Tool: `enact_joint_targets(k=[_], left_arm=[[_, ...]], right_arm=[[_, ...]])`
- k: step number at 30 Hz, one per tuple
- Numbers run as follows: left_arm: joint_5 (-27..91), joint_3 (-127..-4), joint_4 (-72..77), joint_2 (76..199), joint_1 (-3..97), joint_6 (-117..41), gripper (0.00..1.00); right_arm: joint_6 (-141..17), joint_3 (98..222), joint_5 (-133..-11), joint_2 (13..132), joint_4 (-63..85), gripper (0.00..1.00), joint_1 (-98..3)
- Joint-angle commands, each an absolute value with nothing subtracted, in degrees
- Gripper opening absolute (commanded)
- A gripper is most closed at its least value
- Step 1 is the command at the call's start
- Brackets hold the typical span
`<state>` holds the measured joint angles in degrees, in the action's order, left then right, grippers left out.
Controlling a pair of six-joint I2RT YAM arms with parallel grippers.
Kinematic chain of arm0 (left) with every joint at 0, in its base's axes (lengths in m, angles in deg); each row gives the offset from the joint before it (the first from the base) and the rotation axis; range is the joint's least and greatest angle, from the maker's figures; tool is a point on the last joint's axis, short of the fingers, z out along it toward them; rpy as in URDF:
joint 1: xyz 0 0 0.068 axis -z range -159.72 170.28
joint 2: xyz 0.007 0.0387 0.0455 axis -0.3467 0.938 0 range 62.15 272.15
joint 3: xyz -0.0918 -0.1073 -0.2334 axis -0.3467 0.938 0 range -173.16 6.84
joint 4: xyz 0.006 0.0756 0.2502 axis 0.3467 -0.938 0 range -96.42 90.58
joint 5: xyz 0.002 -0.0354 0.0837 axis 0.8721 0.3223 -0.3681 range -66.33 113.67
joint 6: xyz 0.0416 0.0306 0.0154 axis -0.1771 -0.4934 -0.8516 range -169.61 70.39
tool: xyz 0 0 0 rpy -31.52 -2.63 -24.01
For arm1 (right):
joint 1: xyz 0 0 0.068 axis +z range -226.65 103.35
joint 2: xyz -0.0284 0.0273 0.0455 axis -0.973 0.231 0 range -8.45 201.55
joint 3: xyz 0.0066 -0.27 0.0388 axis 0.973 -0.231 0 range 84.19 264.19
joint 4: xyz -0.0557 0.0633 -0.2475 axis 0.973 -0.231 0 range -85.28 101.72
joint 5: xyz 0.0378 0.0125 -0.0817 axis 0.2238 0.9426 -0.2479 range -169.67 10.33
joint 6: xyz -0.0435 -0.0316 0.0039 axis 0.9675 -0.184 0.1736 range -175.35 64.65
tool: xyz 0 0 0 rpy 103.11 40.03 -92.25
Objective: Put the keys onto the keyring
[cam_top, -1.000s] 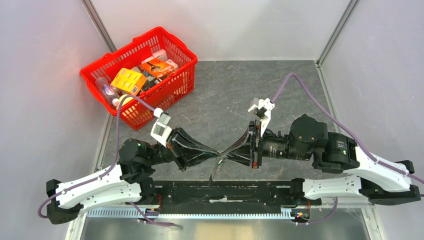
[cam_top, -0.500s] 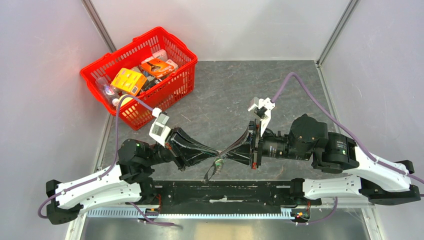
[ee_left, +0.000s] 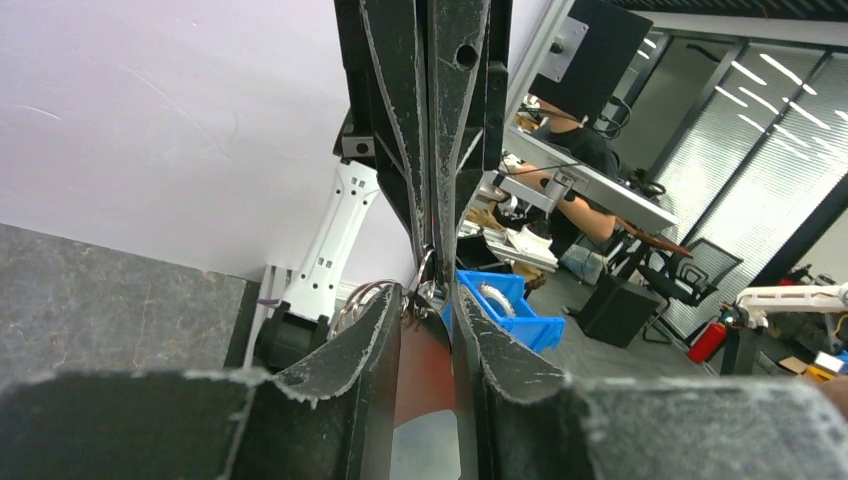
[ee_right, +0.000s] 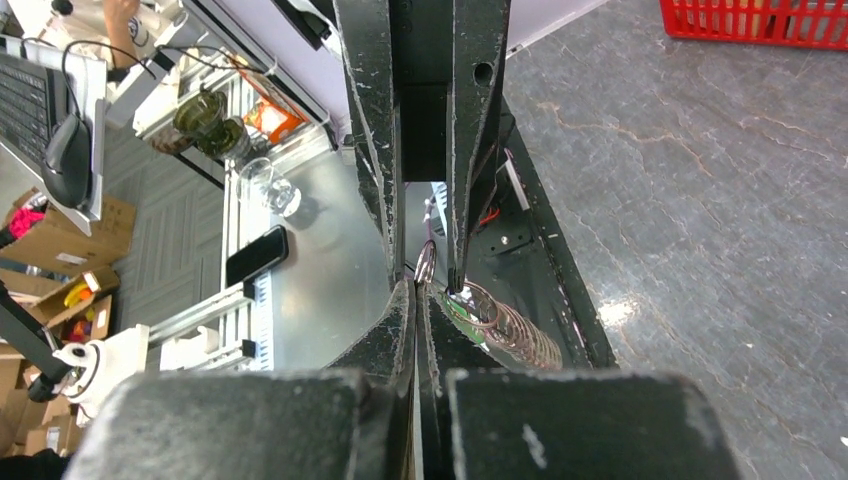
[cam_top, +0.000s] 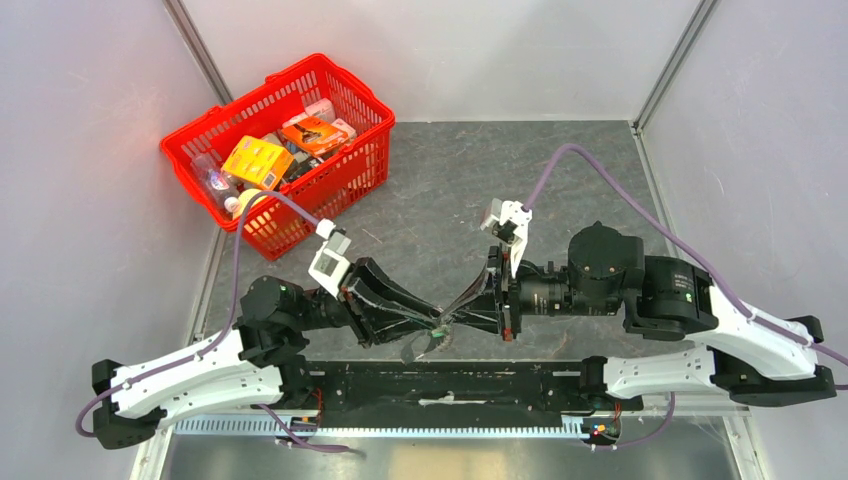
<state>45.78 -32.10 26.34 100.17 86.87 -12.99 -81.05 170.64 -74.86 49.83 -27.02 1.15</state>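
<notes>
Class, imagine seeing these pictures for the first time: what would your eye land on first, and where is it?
The bright red plastic mesh basket, packed with colourful packets, stands out at the far left of the grey table. In the near middle, the black left gripper and black right gripper meet tip to tip. Just below their tips hangs the dark grey toothed oval keyring, with the tiny green-headed silvery key beside it.

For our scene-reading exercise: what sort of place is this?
Probably a robotics lab test cell: two robot arms bolted to a walled grey table, red basket of goods, office chair beyond.
</notes>
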Motion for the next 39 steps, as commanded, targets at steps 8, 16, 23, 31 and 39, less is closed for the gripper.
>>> enact_joint_targets(k=[8, 16, 23, 31, 39], left_arm=[[53.6, -36.8, 16.2, 99.5, 86.8, -15.2, 0.32], [56.3, -40.5, 10.1, 99.7, 86.9, -17.3, 0.32], [58.5, -43.4, 6.8, 101.3, 86.8, -18.4, 0.32], [60.0, -44.7, 3.5, 102.6, 86.8, -19.7, 0.30], [60.4, -46.0, 1.4, 102.9, 86.8, -20.5, 0.29]], right_arm=[[-75.7, 180.9, -68.1, 52.6, -37.3, 0.00, 1.5], [-72.5, 185.0, -63.7, 56.3, -44.0, 0.00, 1.5], [-71.6, 184.8, -59.6, 58.2, -45.0, 0.00, 1.5], [-69.8, 185.3, -55.9, 58.7, -45.5, 0.00, 1.4], [-68.5, 187.6, -54.6, 61.6, -47.5, 0.00, 1.5]])
